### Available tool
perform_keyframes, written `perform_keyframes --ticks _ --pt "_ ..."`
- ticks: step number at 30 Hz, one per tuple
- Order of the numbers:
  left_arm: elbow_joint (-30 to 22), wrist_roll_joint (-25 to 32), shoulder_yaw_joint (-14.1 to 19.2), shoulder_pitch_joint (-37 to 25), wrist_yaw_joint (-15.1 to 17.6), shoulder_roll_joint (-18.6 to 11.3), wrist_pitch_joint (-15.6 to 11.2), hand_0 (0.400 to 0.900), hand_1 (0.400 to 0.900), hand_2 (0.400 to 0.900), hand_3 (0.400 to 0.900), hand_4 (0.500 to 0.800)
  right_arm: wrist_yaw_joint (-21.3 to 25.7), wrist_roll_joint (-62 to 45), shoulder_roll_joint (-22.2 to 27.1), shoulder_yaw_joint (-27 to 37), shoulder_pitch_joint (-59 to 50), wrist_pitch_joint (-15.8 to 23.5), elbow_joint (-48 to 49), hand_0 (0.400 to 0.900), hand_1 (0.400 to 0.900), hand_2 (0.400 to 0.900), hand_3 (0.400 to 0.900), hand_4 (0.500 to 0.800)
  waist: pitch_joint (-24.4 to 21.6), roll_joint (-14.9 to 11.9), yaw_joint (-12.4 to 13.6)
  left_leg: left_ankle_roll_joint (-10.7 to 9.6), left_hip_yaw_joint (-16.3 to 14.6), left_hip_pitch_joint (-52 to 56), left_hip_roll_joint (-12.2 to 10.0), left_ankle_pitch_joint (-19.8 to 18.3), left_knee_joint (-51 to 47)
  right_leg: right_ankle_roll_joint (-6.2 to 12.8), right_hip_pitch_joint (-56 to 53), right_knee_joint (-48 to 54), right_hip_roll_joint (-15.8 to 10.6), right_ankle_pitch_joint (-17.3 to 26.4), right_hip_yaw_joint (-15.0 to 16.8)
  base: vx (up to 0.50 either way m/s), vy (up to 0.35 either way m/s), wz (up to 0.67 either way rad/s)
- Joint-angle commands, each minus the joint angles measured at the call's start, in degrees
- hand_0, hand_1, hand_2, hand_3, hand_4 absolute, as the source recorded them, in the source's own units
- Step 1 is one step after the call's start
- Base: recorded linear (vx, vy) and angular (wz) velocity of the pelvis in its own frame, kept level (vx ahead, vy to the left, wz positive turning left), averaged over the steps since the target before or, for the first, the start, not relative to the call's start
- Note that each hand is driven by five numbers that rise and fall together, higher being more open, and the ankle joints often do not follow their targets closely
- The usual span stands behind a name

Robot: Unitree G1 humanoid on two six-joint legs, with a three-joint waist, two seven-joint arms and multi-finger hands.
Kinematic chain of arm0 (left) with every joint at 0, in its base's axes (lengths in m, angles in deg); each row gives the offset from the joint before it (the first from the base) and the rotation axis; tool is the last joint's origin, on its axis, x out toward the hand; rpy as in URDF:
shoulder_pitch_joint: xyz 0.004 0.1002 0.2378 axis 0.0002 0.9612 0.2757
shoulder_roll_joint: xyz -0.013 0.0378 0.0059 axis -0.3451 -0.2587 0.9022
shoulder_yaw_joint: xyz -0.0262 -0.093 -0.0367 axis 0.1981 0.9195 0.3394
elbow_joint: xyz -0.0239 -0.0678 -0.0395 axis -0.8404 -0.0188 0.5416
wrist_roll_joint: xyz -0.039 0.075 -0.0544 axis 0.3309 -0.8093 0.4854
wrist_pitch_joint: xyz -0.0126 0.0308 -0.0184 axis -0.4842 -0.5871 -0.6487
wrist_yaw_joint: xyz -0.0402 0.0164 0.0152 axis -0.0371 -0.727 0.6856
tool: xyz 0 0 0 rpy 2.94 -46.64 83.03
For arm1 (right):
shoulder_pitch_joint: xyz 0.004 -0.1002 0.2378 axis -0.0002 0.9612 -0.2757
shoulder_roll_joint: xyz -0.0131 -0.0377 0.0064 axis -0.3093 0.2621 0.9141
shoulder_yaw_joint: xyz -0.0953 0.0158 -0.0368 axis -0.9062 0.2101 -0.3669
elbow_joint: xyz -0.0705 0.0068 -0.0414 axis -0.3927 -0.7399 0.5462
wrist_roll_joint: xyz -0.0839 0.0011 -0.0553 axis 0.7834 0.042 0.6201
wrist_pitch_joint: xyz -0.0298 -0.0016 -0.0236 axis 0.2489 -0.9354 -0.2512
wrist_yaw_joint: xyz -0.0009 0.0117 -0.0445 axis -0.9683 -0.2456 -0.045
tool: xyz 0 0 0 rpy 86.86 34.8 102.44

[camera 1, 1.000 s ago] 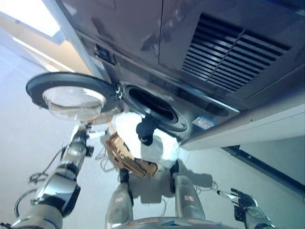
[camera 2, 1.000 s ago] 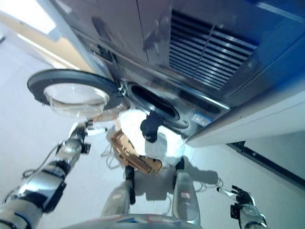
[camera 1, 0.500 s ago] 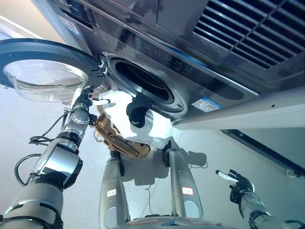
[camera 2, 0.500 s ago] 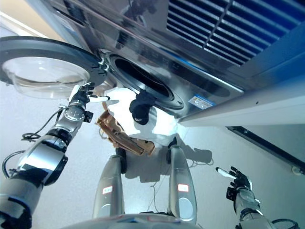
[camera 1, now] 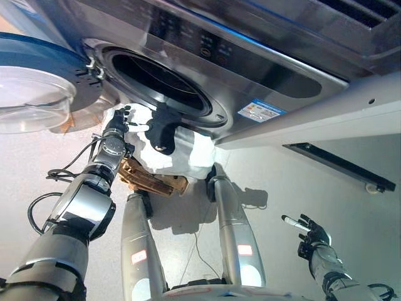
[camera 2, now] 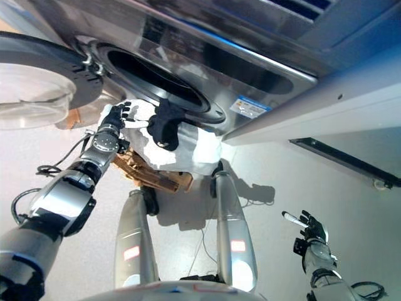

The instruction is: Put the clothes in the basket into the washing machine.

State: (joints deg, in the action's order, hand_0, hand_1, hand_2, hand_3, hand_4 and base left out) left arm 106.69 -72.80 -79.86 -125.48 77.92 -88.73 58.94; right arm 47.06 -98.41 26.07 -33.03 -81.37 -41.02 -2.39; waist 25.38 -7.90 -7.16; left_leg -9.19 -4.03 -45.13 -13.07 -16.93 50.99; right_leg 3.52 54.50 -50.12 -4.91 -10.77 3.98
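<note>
**Inspector:** State the step in hand.

**Assistant:** Loading. The washing machine (camera 1: 250,69) stands with its round door (camera 1: 31,88) swung wide and its drum opening (camera 1: 156,81) unobstructed. Below the opening sits the wicker basket (camera 1: 147,182), heaped with white clothes (camera 1: 188,153); 1 dark garment (camera 1: 161,132) lies on top, touching the opening's lower rim.

**Inspector:** Hands?

**Assistant:** The left hand (camera 1: 119,122) is at the pile's left edge, just beside the dark garment, fingers spread and relaxed, grasping nothing. The right hand (camera 1: 307,231) hangs low and well apart, fingers extended, empty.

**Inspector:** Next move?

**Assistant:** In my judgement, the left hand must close on the dark garment and push it up over the rim.
</note>
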Motion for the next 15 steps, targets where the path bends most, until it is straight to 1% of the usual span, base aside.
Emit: perform_keyframes --ticks 1,3,4,11,15 --pt "1.8 -0.92 -0.46 -2.9 2.43 -1.01 -2.11 0.9 0.9 0.9 0.9 0.8 4.31 -2.62 4.22 -1.51 5.93 1.43 -1.18 0.9 0.9 0.9 0.9 0.8 -1.64 1.29 -0.3 1.22 -0.06 4.9 -0.04 -5.96 -0.72 4.48 1.83 -2.6 -0.26 -0.74 -0.6 -0.03 0.003 -0.16" --pt "1.87 -0.26 -0.44 -2.95 2.43 -0.77 -2.08 0.9 0.9 0.9 0.9 0.8 4.72 -2.88 4.16 -1.87 5.69 1.66 -1.04 0.9 0.9 0.9 0.9 0.8 -1.09 1.06 -0.45 1.08 0.02 3.61 -0.59 -6.57 1.31 4.26 2.9 -3.86 0.09 -1.11 -0.76 0.02 -0.003 -0.19" --pt "2.12 0.26 -0.19 -2.62 2.49 -0.36 -2.06 0.9 0.9 0.9 0.9 0.8 5.15 -2.78 4.12 -2.28 5.47 1.8 -0.98 0.9 0.9 0.9 0.9 0.8 -0.56 0.97 -0.36 0.67 -0.18 3.56 -1.64 -9.5 3.87 4.35 3.73 -6.86 0.76 -3.94 -0.84 0.07 0.009 -0.28" --pt "2.97 1.48 0.54 -1.66 2.53 0.49 -1.74 0.9 0.9 0.9 0.9 0.8 5.82 -2.58 3.82 -3.0 4.57 1.83 -0.95 0.9 0.9 0.9 0.9 0.8 -0.23 0.02 -0.66 0.09 -0.72 1.34 -3.74 -11.39 7.63 4.07 6.44 -9.71 2.19 -5.29 -1.04 0.02 0.0 -0.18" --pt "3.08 2.12 0.59 -1.45 2.71 0.91 -1.66 0.9 0.9 0.9 0.9 0.8 6.1 -2.88 3.95 -3.05 4.82 2.21 -0.55 0.9 0.9 0.9 0.9 0.8 -0.35 -0.81 -0.94 -0.26 -0.4 -0.36 -4.85 -12.11 9.67 3.43 7.84 -10.99 2.96 -6.14 -1.67 0.01 -0.024 -0.13"
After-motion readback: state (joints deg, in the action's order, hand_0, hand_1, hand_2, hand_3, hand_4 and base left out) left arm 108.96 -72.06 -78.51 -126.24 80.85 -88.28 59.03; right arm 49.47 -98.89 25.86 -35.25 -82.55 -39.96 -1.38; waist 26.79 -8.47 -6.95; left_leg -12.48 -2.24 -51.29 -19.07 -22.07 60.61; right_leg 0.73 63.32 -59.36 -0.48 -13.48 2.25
